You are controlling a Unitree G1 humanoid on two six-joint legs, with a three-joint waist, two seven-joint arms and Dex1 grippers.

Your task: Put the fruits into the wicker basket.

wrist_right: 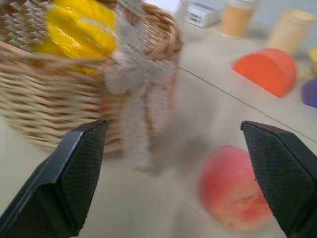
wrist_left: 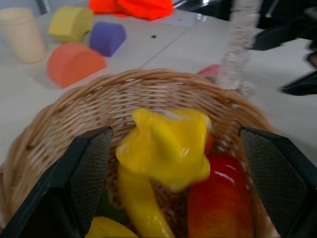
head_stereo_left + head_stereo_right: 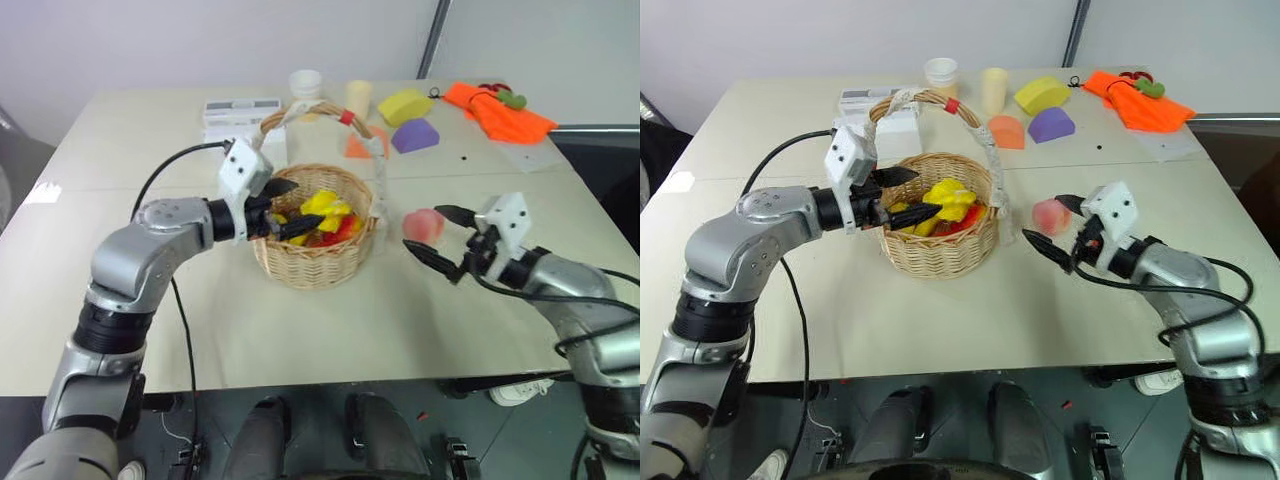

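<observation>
While the wicker basket (image 3: 315, 240) sits mid-table w/ the starfruit (image 3: 325, 206) already inside atop other toy produce, the peach (image 3: 423, 224) lies on the table just beside the basket's R side, near the foot of the handle (image 3: 378, 190). Step in hand, by the look of it: R arm going for the peach.

Left gripper (image 3: 285, 210) hangs over the basket's near-L rim, fingers spread apart, holding nothing; starfruit lies free btwn them in the wrist view. Right gripper (image 3: 440, 238) is level, fingers wide apart, peach just ahead of the gap, not yet touched.

To do it well: centre the peach btwn the fingers before closing, since it's round and will likely roll if nudged off-centre. Lift high enough to clear rim and handle.

In the way: handle's white-wrapped upright stands close to the peach; L gripper occupies the basket mouth and should prob. clear out first.

Farther back, close together: orange (image 3: 1006, 131), purple (image 3: 1050, 124), yellow (image 3: 1042, 94) foam blocks, two cups (image 3: 994, 90), orange cloth (image 3: 1140, 102), small box (image 3: 242, 113).
</observation>
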